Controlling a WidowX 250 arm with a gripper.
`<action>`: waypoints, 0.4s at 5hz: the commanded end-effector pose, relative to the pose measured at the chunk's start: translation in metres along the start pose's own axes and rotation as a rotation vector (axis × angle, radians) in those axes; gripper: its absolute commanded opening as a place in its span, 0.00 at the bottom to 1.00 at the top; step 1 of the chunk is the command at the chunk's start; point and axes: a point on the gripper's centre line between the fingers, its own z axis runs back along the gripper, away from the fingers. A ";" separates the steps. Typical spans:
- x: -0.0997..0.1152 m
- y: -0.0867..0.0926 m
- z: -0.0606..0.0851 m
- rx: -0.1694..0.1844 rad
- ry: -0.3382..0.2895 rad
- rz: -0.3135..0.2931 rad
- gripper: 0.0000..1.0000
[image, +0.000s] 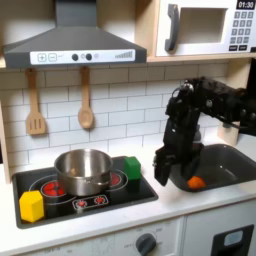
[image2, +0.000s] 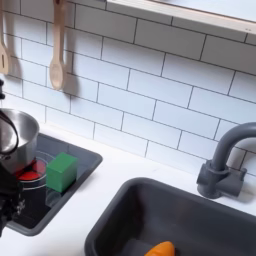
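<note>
The counter (image: 110, 222) runs across the first exterior view, white, below a tiled wall (image: 120, 105). Above hang a grey hood (image: 70, 45) and a microwave (image: 205, 25).

The black arm (image: 205, 105) reaches in from the first exterior view's right, bends over the sink (image: 235, 160) and hangs down at the sink's left edge. In the second exterior view a dark blurred shape at the left edge is probably part of it.

The sink is a dark basin set in the counter. In the second exterior view its grey faucet (image2: 225, 160) stands at the rim on the right.

The stove (image: 85, 195) is a black plate with red rings, on the first exterior view's left. A steel pot (image: 83, 170) stands on it.

Two wooden utensils hang on the wall above the stove: a spatula (image: 35, 105) and a spoon (image: 85, 100).

The gripper (image: 163, 168) points down between the stove and the sink, a hand's breadth above the counter. Its jaws are dark against a dark basin, but they stand wide open and hold nothing.

An orange thing (image: 196, 183) lies in the sink, just to the right of the gripper in the first exterior view; in the second exterior view it lies at the basin's near edge.

A yellow block (image: 32, 205) sits on the stove's front left corner, a green block (image: 132, 166) on its back right corner, beside the pot.
</note>
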 end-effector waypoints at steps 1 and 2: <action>0.022 0.002 -0.002 -0.023 0.004 0.022 1.00; 0.031 0.002 -0.005 -0.027 0.005 0.036 1.00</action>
